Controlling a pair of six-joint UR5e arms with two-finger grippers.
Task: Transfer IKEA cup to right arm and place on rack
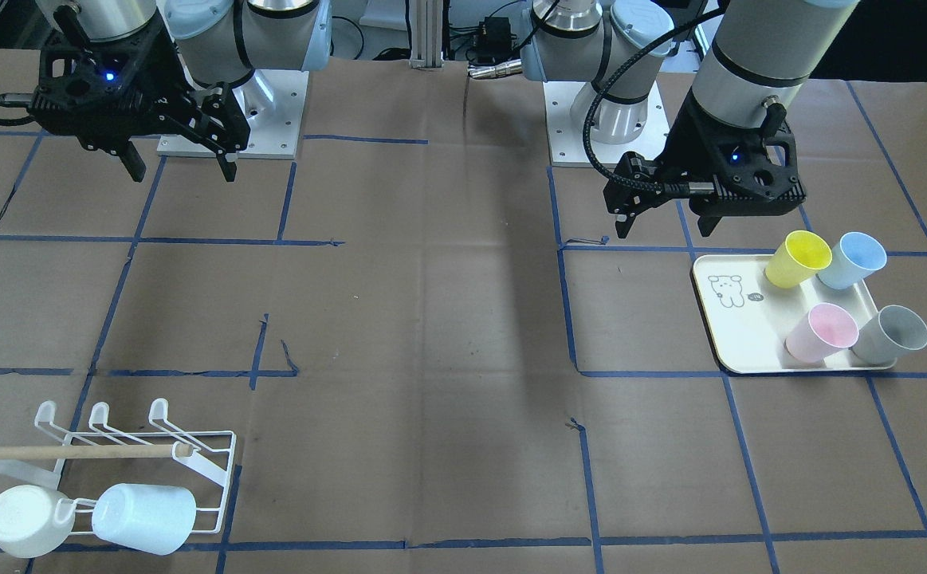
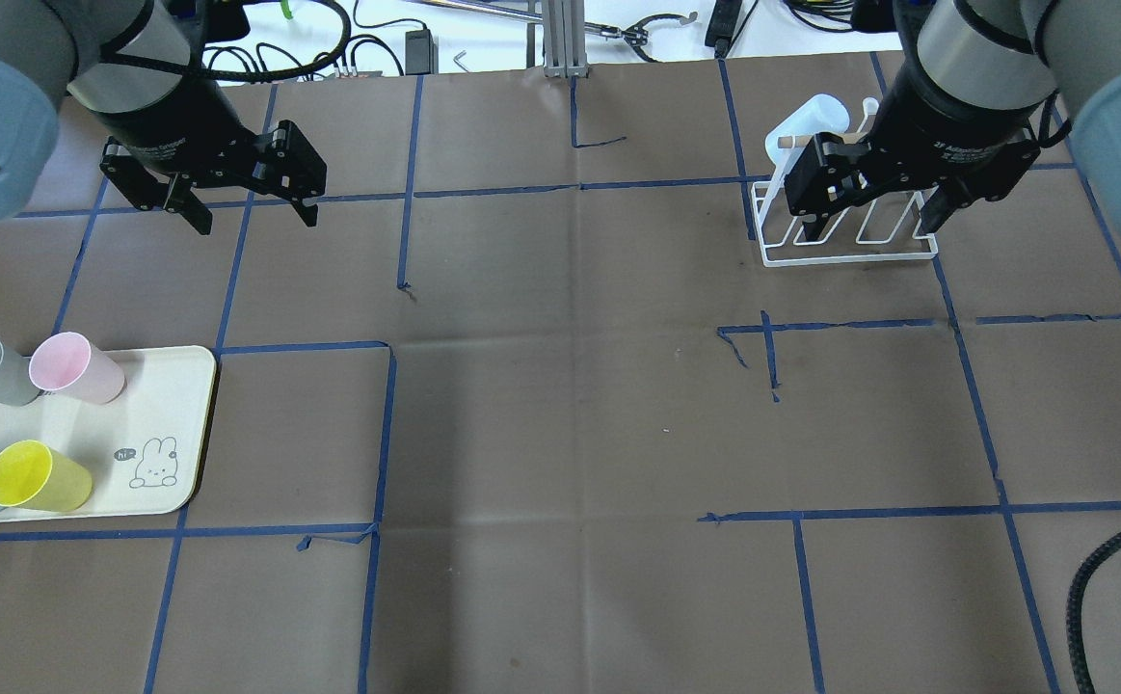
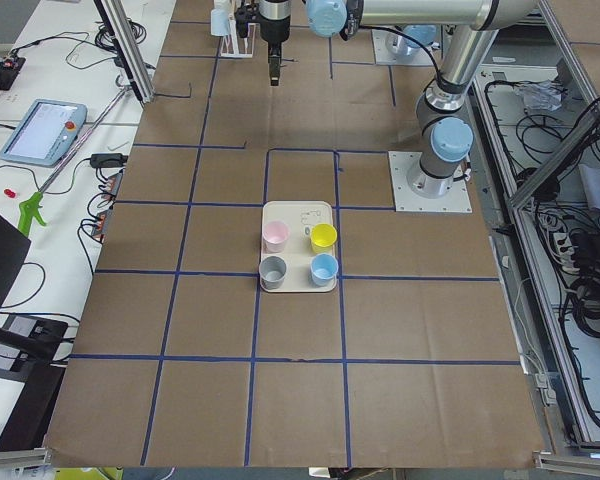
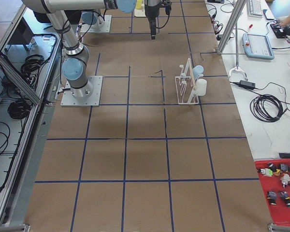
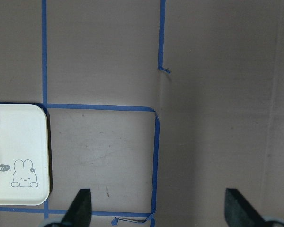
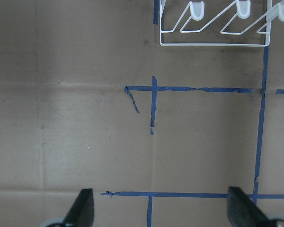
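Note:
Four cups stand on a cream tray [image 1: 738, 335]: yellow [image 1: 798, 259], blue [image 1: 852, 261], pink [image 1: 822, 333] and grey [image 1: 893, 335]. My left gripper [image 1: 658, 219] is open and empty, hovering above the table beside the tray's rabbit end, toward the table's middle. The white wire rack [image 1: 136, 446] with a wooden dowel holds a white cup [image 1: 29, 520] and a pale blue cup [image 1: 144, 518]. My right gripper [image 2: 870, 226] is open and empty, high over bare table on the robot's side of the rack [image 2: 849, 253]. The right wrist view shows the rack's edge [image 6: 213, 28].
Brown paper with blue tape lines covers the table. The arm base plates sit at the robot's side [image 1: 272, 112]. The left wrist view shows the tray's corner with a rabbit drawing [image 5: 19, 142]. Cables and a pendant lie beyond the table's far edge [image 3: 45, 130].

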